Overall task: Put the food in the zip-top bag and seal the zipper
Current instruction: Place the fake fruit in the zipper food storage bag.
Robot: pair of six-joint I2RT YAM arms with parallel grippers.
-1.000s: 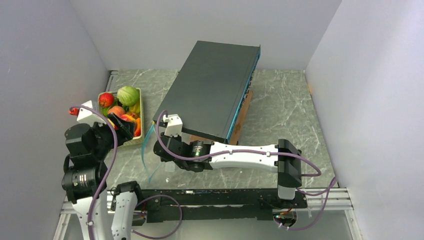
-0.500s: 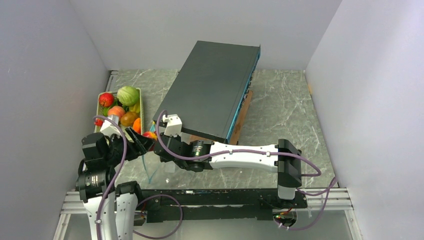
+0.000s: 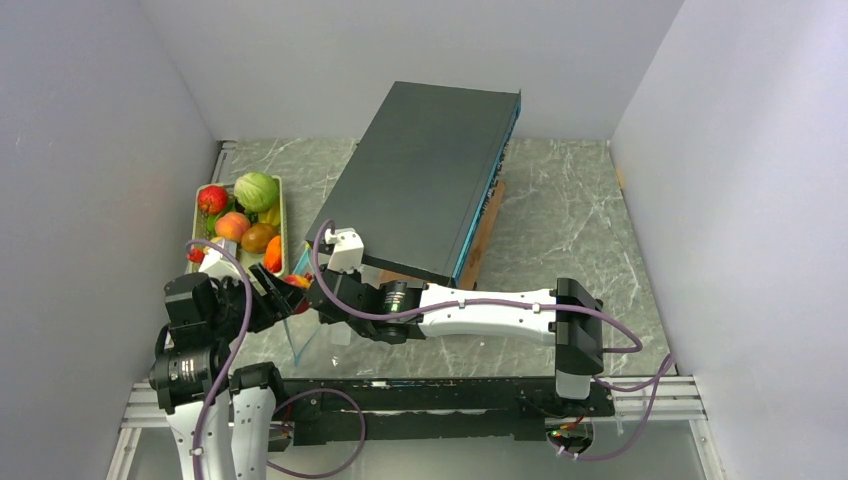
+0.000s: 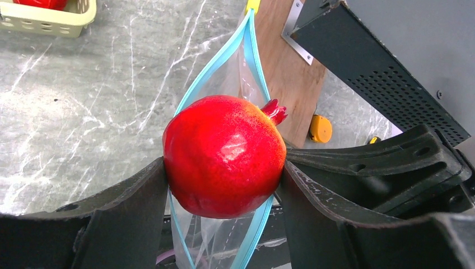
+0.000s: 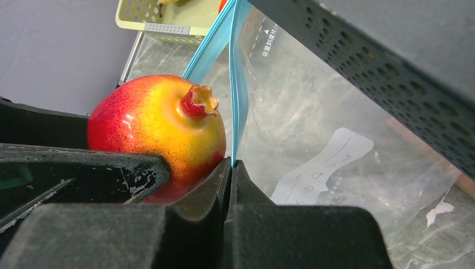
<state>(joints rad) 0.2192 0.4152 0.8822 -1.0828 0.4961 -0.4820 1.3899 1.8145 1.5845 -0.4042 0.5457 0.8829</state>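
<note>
My left arm (image 3: pixel 185 370) and right arm (image 3: pixel 490 312): white moulded shells between black cylindrical joints, each trailed by a looping purple cable (image 3: pixel 480 301). Left hand (image 4: pixel 224 179) and right hand (image 5: pixel 231 171) have matte black, scuffed fingers (image 5: pixel 84 162); white camera blocks (image 3: pixel 345 248) top my wrists.

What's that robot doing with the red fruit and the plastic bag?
The left end effector grips a red toy pomegranate right above the open mouth of the clear zip-top bag. The right end effector is pinched shut on the bag's blue zipper, holding that edge up. More toy food sits in the yellow-green basket, and the bag isn't sealed yet.
</note>
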